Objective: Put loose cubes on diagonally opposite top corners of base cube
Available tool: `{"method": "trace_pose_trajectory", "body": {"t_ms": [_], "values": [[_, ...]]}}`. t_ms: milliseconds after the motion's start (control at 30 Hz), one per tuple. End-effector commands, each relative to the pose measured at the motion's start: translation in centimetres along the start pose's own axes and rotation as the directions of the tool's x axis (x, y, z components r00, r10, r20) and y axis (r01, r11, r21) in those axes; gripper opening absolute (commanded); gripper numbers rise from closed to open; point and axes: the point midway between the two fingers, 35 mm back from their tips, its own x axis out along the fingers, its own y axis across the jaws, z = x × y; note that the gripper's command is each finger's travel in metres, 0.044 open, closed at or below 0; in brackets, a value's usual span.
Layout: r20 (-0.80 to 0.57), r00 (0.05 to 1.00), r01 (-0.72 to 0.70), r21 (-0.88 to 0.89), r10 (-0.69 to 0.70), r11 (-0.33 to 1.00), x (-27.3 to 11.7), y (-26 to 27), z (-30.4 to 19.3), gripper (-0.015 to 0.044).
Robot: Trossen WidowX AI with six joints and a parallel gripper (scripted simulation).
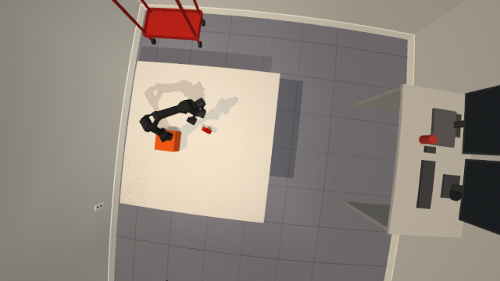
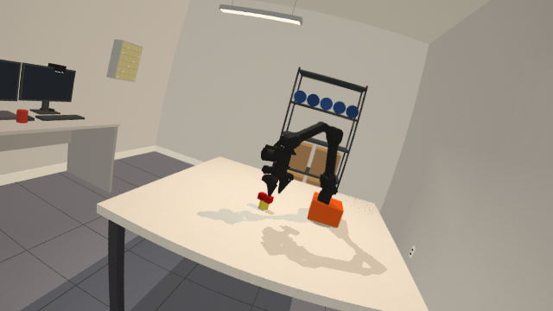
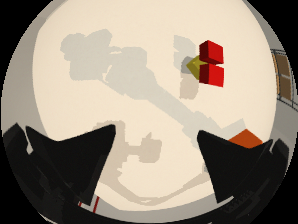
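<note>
The yellow base cube (image 2: 263,206) (image 3: 194,66) stands on the table, partly hidden under two red cubes. One red cube (image 3: 211,52) and the other red cube (image 3: 212,75) sit on top of it, over opposite corners. A thin gap shows between them in the wrist view. They look level, but exact centring is too small to tell. In the top view the red pair (image 1: 206,130) looks like one small block. My gripper (image 2: 276,193) (image 3: 158,132) is open and empty, above and to one side of the cubes, touching neither.
The orange block (image 1: 167,141) (image 2: 325,211) (image 3: 246,137) stands under the arm's base on the white table (image 1: 219,187) (image 2: 173,190). The arm's shadows fall across the table. A red cart (image 1: 173,24) and a desk (image 1: 406,187) stand beyond the table.
</note>
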Motion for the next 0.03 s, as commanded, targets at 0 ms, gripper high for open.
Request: {"method": "trace_pose_trajectory", "body": {"t_ms": [0], "values": [[-0.003,1.0,0.0,0.004,0.0,1.0,-0.03,-0.02,-0.07,0.04]]}}
